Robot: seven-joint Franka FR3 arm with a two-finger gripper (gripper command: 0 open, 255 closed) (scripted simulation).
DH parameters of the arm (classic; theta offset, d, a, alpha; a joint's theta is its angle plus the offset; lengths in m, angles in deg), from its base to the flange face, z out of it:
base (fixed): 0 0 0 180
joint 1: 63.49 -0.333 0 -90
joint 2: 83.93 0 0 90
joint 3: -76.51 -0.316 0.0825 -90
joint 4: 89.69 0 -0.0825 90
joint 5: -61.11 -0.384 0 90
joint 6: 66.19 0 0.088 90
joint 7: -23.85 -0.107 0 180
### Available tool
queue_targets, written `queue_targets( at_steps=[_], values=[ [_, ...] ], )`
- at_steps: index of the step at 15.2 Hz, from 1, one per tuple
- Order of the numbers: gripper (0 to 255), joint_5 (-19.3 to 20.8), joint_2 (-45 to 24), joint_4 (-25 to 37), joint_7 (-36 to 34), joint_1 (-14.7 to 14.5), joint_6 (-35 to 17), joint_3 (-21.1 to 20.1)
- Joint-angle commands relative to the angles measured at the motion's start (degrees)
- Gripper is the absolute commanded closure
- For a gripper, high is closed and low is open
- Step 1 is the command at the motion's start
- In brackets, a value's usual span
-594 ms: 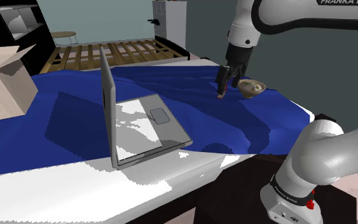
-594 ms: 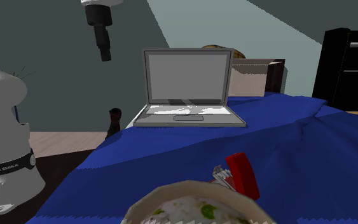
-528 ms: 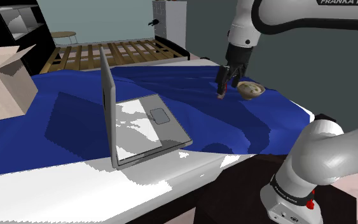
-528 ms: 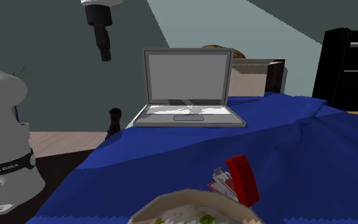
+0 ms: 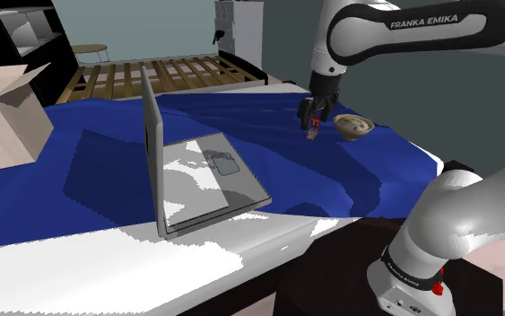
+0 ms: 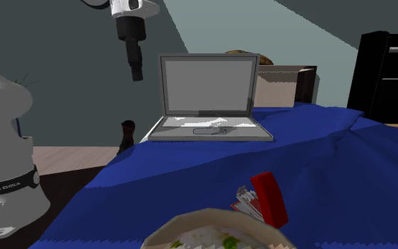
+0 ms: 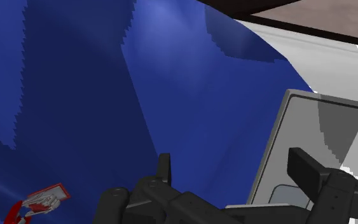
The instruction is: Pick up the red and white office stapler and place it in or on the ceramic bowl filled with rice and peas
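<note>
Gripper (image 7: 231,160) spread, empty, high & off to one side of bowl (image 6: 190,216); red-white stapler (image 6: 264,200) lies just beside bowl – best centre over it, fingers (image 7: 308,168) across body, drop straight w/o bumping bowl

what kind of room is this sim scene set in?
Probably a bedroom. The work surface looks like a white mattress under a blue cover, and a bare slatted bed frame stands behind it. An open laptop lies on the cover, so it looks domestic rather than like a lab.
</note>
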Motion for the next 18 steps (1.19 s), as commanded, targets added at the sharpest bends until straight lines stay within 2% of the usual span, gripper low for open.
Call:
queue_targets(
  at_steps=[1, 9, 18],
  values=[
    [0, 1.5, -3.2, 0.6, 0.3, 1.1, -2.5, 0.7],
    [0, 7.2, -16.3, 5.7, 1.3, 5.3, -10.5, 3.9],
    [0, 12.0, -31.9, 15.7, 1.8, 9.4, -16.7, 7.5]
  ],
)
